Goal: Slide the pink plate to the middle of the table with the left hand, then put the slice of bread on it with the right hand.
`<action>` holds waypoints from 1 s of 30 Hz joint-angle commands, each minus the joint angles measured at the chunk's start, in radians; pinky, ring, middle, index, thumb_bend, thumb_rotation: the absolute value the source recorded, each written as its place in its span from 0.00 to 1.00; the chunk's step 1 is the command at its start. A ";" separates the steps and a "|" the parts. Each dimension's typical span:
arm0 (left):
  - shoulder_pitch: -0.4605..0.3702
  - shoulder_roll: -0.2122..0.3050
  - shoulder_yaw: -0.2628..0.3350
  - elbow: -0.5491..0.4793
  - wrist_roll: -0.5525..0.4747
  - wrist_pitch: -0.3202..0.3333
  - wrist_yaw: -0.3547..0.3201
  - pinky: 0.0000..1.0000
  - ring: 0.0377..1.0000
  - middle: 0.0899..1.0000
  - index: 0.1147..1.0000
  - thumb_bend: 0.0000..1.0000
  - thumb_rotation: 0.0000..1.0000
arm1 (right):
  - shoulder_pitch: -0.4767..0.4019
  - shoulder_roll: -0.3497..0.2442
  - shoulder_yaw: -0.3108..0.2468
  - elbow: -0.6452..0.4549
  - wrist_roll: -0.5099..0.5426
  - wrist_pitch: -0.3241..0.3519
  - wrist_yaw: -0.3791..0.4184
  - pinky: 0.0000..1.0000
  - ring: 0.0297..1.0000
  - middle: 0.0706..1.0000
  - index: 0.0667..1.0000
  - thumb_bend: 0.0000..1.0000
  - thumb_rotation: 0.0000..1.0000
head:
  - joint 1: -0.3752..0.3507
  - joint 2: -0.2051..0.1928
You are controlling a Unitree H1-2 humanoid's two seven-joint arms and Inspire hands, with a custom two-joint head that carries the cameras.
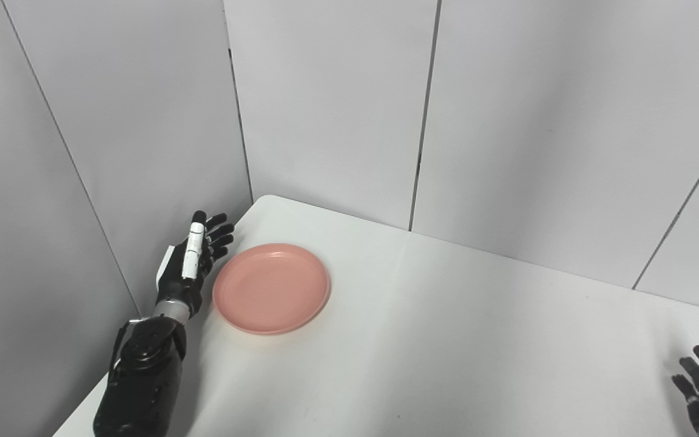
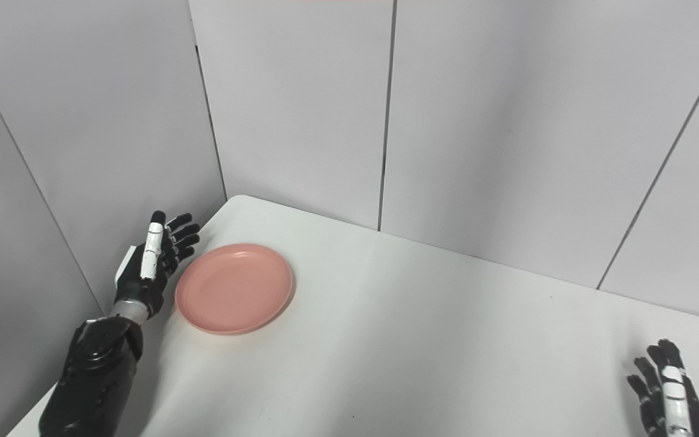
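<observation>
Your left hand (image 1: pixel 195 258): fingers spread, empty, just beside pink plate (image 1: pixel 271 287) on tabletop (image 1: pixel 446 340). Right hand (image 2: pixel 665 391): fingers apart, empty, well apart.

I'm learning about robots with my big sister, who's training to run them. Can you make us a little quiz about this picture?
1. True or false: the pink plate has bread on it.
2. Which hand is next to the plate? A) left hand B) right hand
3. Fill the gap: the plate sits near the table's ______ side, not the middle.

Key:
1. False. The plate is bare, and no bread shows in either view.
2. A. The left hand is by the plate's left rim with its fingers spread and holding nothing; the right hand is open too, far off at the table's right.
3. Left.
</observation>
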 commanded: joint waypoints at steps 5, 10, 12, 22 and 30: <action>-0.040 0.035 -0.027 0.016 -0.057 -0.046 -0.123 0.97 0.89 0.83 0.81 0.84 1.00 | -0.029 -0.008 -0.008 -0.020 0.007 -0.024 0.007 0.94 0.95 0.95 0.93 0.56 0.81 | -0.005 0.000; -0.051 0.023 -0.033 0.025 -0.115 -0.031 -0.185 0.97 0.89 0.85 0.82 0.82 0.99 | -0.028 -0.008 -0.007 -0.023 0.000 -0.019 0.002 0.95 0.95 0.96 0.94 0.58 0.81 | -0.006 0.002; -0.057 0.021 -0.039 0.034 -0.121 -0.038 -0.201 0.96 0.88 0.85 0.83 0.83 0.99 | -0.027 -0.009 -0.007 -0.023 -0.001 -0.021 0.003 0.95 0.95 0.96 0.94 0.58 0.82 | -0.007 0.003; -0.088 0.010 -0.067 0.086 -0.105 -0.106 -0.230 0.94 0.89 0.88 0.87 0.82 0.98 | -0.027 -0.007 -0.005 -0.022 -0.006 -0.024 0.002 0.98 0.96 0.97 0.94 0.60 0.83 | -0.017 0.005; -0.142 -0.024 -0.121 0.167 -0.046 -0.135 -0.209 0.89 0.86 0.86 0.85 0.85 0.94 | -0.029 -0.008 -0.009 -0.016 -0.009 -0.029 0.000 1.00 0.97 0.98 0.95 0.60 0.82 | -0.027 0.004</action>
